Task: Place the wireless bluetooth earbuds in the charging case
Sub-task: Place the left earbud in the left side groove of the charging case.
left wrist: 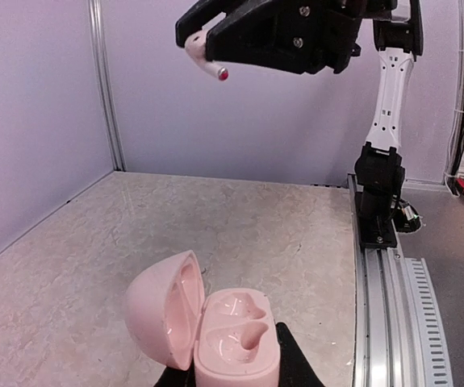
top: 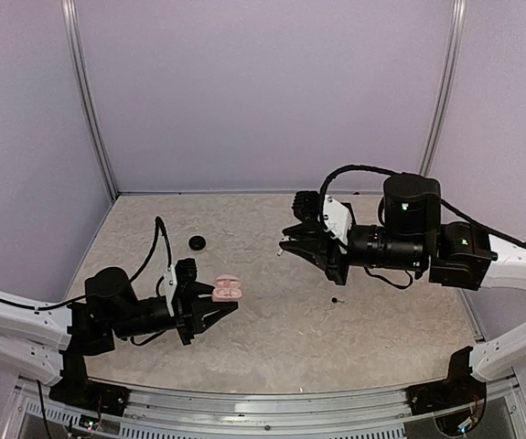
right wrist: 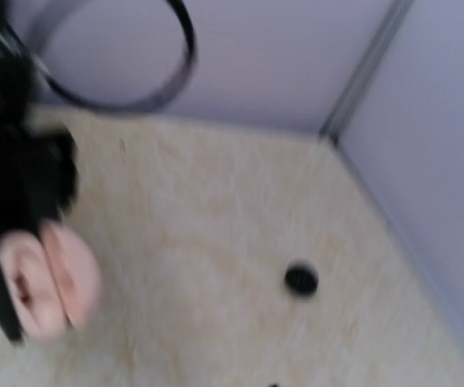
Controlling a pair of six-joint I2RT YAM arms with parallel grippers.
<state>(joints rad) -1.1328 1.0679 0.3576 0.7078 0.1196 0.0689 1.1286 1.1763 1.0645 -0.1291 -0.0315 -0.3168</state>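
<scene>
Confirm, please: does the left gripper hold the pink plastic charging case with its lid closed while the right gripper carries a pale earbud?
Not quite: the left wrist view shows the lid open. The left gripper holds the pink plastic charging case, and the right gripper carries the pale earbud.

Pale lilac walls (top: 263,91) close me in on three sides, joined by slim metal posts (top: 90,101); my table (top: 272,338) is beige, speckled and evenly lit.

The charging case (top: 227,289) sits in the left end effector (top: 221,300), over the tabletop (top: 290,347). Behind it to the right, the right end effector (top: 284,247) holds an earbud (left wrist: 202,55). A puck (top: 197,242) lies behind-left of the case, a small black object (top: 337,300) to its right.
</scene>
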